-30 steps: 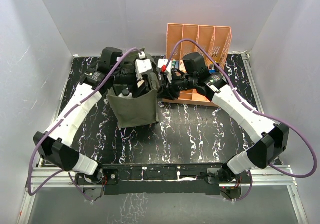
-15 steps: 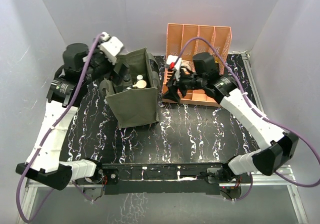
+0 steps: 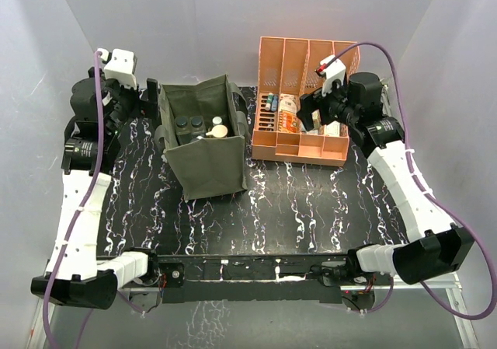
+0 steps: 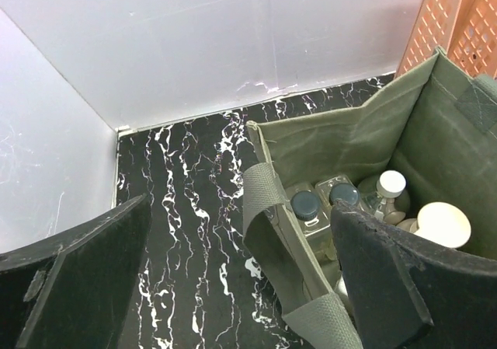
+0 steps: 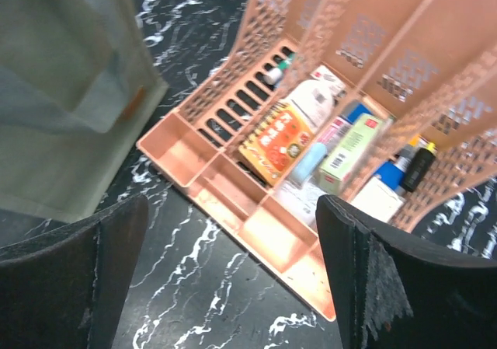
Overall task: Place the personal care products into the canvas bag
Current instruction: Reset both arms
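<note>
Both arms have pulled back from the middle of the table over the past second. The left gripper [image 4: 241, 205], which was over the mouth of the canvas bag [image 3: 206, 166], now hangs off to the bag's left. The right gripper [image 5: 231, 201], which was near the bag's right rim, now hovers over the peach file organiser [image 3: 303, 54]. Both sets of jaws are spread wide with nothing between them.

To the right of the left gripper and apart from it, the olive-green bag stands upright on the black marbled table [image 3: 311, 201]. Its soft fabric sides are creased and its mouth gapes open. A strap handle [image 4: 264, 209] droops over the rim on the side nearest that gripper.

Bottles stand packed inside the bag, just beyond the left gripper's right finger [image 4: 388, 287]. Two dark-capped clear bottles [image 4: 304, 203] are side by side, with a white-capped bottle [image 4: 391, 182] behind them. A beige bottle [image 4: 443, 223] with a broad round top stands farther right.

Below the right gripper, the organiser's slots hold an orange box [image 5: 276, 139], a green box [image 5: 349, 143] and other small packets. The bag's pale flank lies well off past that gripper's left finger [image 5: 70, 271].
</note>
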{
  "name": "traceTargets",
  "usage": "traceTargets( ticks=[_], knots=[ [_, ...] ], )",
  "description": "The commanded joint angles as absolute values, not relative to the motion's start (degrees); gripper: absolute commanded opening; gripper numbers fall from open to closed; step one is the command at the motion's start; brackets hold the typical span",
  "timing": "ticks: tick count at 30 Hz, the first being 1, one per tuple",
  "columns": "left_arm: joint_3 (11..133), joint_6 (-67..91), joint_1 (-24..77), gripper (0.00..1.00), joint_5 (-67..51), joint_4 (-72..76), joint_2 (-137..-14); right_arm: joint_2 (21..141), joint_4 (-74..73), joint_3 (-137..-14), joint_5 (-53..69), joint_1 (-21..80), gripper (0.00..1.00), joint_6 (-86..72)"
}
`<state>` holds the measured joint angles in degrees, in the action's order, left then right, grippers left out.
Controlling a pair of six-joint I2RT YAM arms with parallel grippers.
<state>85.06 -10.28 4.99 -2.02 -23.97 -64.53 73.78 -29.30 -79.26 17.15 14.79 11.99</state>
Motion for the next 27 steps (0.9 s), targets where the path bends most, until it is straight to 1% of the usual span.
traceTargets(
  ticks=[1,3,7,13,18,27],
  knots=[
    [82.79,-7.52,4.32,0.97,1.37,-19.21,-62.11,73.49,-25.13,-83.1,10.5,11.42,0.96,10.64],
    [80.68,-6.59,4.03,0.97,2.59,-17.78,-61.3,73.45,-24.95,-84.7,9.82,8.07,0.98,10.23],
    [77.71,-4.01,2.93,0.97,3.78,-16.71,-60.09,72.51,-24.64,-86.61,8.13,3.62,0.99,9.99],
    [79.87,-2.21,2.26,0.97,7.54,-18.29,-59.1,68.11,-22.92,-83.65,8.57,1.2,0.99,11.64],
    [81.13,-1.82,1.79,0.97,7.4,-19.93,-57.8,66.26,-23.91,-83.77,10.57,0.18,0.99,11.19],
    [78.33,-2.99,1.54,0.97,4.57,-19.94,-53.76,61.78,-26.25,-82.39,12.66,0.18,0.99,11.99]
  ],
)
